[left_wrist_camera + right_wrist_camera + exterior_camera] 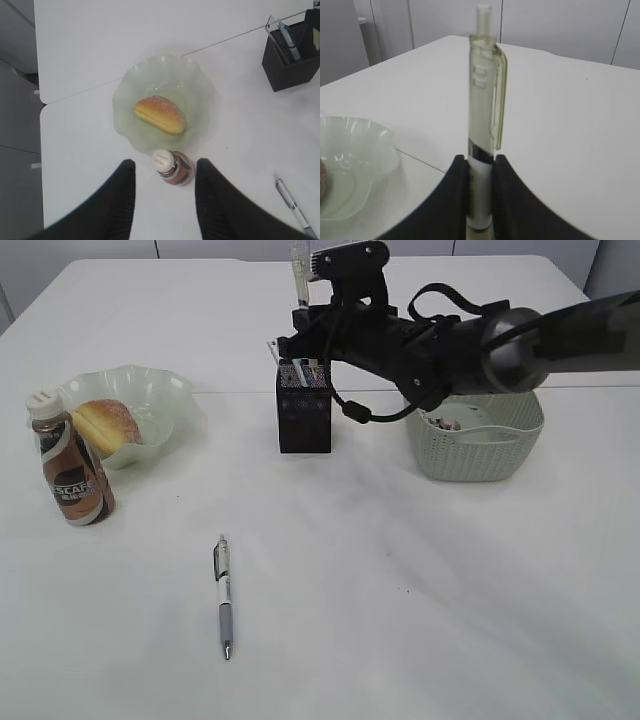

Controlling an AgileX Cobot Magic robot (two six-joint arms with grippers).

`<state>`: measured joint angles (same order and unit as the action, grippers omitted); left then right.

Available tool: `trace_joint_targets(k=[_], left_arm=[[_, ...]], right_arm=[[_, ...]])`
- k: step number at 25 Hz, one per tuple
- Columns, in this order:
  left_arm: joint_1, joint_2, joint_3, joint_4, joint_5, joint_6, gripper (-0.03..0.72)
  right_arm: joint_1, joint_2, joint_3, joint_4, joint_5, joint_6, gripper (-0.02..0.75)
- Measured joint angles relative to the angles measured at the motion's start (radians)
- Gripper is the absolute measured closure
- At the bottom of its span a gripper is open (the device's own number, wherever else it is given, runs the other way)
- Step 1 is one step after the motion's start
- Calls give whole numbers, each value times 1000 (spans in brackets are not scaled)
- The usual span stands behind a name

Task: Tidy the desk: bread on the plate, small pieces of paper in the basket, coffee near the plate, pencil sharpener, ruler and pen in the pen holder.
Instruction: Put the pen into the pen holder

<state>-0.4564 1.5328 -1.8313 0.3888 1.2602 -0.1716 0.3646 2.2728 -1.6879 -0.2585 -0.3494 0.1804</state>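
My right gripper (480,162) is shut on a clear pale-green pen (482,100) and holds it upright just above the black mesh pen holder (303,415); the pen's top (297,270) sticks up above the arm. The holder has items in it. My left gripper (165,167) is open and empty, high above the coffee bottle (172,167). The bottle (72,465) stands right next to the pale green plate (165,390), which holds the bread (105,425). A second, grey pen (223,595) lies on the table in front. The basket (480,440) holds small pieces of paper.
The right arm (470,340) stretches from the right edge over the basket to the pen holder. In the left wrist view the pen holder (292,60) is at the top right and the grey pen (295,207) at the bottom right. A table seam runs behind the plate.
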Motion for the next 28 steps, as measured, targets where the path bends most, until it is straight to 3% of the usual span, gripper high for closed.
trace_joint_targets(k=[14, 22, 28], left_arm=[[0, 0, 0, 2, -8, 0, 391], [0, 0, 0, 2, -8, 0, 391], [0, 0, 0, 2, -8, -6, 391]], right_arm=[[-4, 36, -6, -23, 0, -10, 628], [-4, 36, -14, -28, 33, -10, 419], [-4, 29, -14, -30, 95, -10, 384]])
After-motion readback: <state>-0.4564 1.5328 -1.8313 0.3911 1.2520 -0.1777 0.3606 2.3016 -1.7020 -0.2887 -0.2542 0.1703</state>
